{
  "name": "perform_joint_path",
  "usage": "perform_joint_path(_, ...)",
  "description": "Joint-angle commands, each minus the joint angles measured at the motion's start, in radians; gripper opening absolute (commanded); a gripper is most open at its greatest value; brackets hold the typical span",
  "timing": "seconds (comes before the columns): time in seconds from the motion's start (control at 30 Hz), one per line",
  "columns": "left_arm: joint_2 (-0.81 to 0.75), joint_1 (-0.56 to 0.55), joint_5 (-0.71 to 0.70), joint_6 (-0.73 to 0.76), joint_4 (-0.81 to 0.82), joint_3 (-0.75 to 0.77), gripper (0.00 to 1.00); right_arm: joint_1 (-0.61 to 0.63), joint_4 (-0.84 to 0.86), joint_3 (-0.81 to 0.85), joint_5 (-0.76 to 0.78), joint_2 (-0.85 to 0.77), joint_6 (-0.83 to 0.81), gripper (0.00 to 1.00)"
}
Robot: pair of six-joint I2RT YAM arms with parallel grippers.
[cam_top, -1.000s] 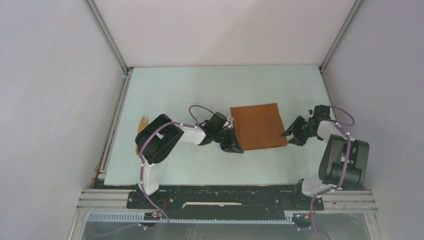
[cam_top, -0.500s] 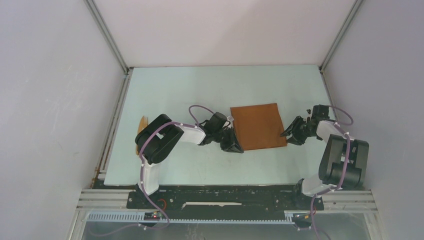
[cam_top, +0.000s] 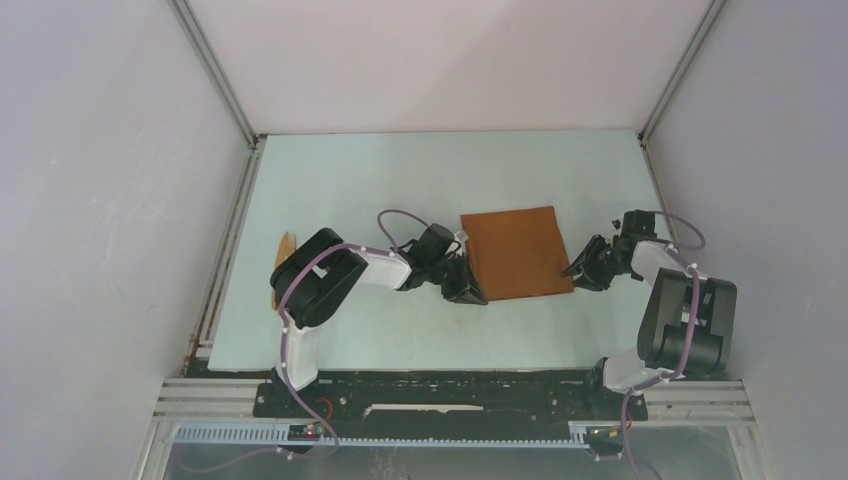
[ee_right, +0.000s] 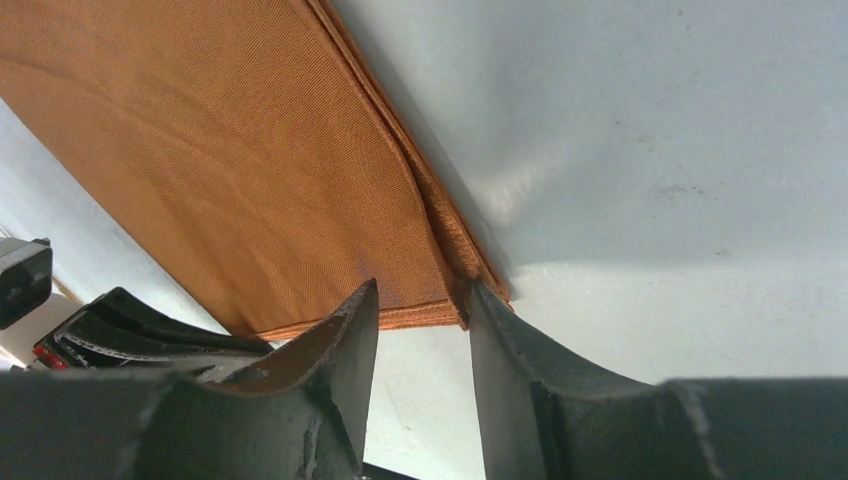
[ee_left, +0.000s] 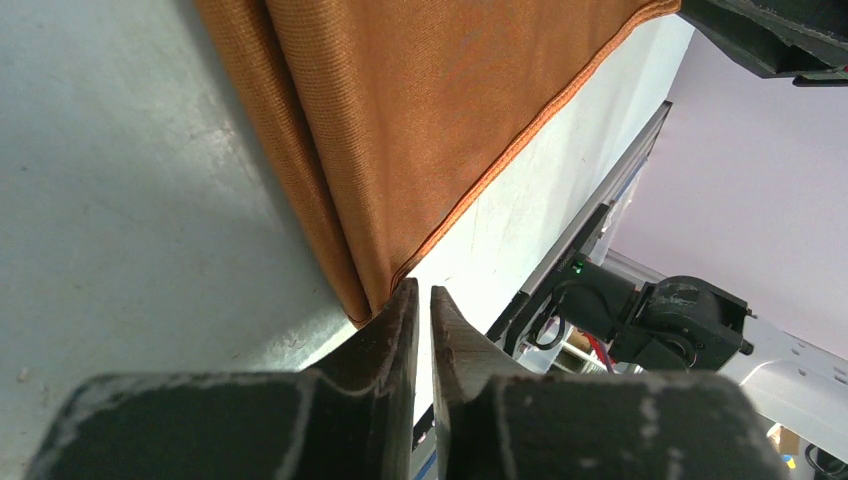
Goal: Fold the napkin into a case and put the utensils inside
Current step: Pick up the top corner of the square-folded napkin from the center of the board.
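The napkin (cam_top: 515, 253) lies folded over into a layered rust-orange square in the middle of the pale table (cam_top: 350, 170), flat apart from its two near corners. In the left wrist view the near-left corner runs down beside the tips of the left gripper (ee_left: 420, 295). Its jaws are almost together, and the cloth rises in a soft ridge towards them, but none of it is between them. At the near-right corner the right gripper (ee_right: 422, 290) stands with its jaws partly apart. They straddle the corner's hemmed edge, and one finger looks to be touching the hem, but nothing is clamped.

The wooden utensils (cam_top: 286, 246) lie well apart at the left edge of the table, half hidden behind the left arm (cam_top: 320, 280).

The likely step is securing both near corners to carry that edge over for the next fold. Several things could spoil it:

- The right jaws may shut beside the hem or catch only its very edge, so the corner slips out on lifting.
- A left pinch at the extreme tip of the cloth could pull free under tension.
- If only one side rises, the fold comes out skewed.
- Fingertips pressed against the table could drag and bunch the napkin.
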Motion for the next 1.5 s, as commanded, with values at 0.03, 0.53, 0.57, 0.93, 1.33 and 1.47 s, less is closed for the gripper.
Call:
perform_joint_path(0.03,-0.029,0.008,-0.006,0.003,0.023,-0.012,0.15,0.011,-0.016,-0.004,0.057,-0.037,-0.008,0.45)
perform_joint_path(0.53,-0.031,0.008,-0.004,0.004,0.025,-0.012,0.15,0.015,-0.014,-0.014,0.058,-0.038,-0.008,0.32)
perform_joint_path(0.57,-0.030,0.008,-0.003,0.004,0.025,-0.012,0.14,0.015,-0.013,-0.013,0.057,-0.039,-0.008,0.29)
perform_joint_path(0.93,-0.172,0.013,-0.014,0.052,-0.046,-0.005,0.35,0.016,0.002,-0.010,0.043,-0.048,-0.010,0.00)
perform_joint_path(1.33,-0.103,0.033,-0.001,0.015,-0.027,0.032,0.10,0.027,0.010,-0.003,0.020,-0.048,-0.014,0.00)
perform_joint_path(1.47,-0.062,0.033,-0.007,0.017,-0.007,0.024,0.07,0.034,0.008,0.010,0.020,-0.052,-0.014,0.00)
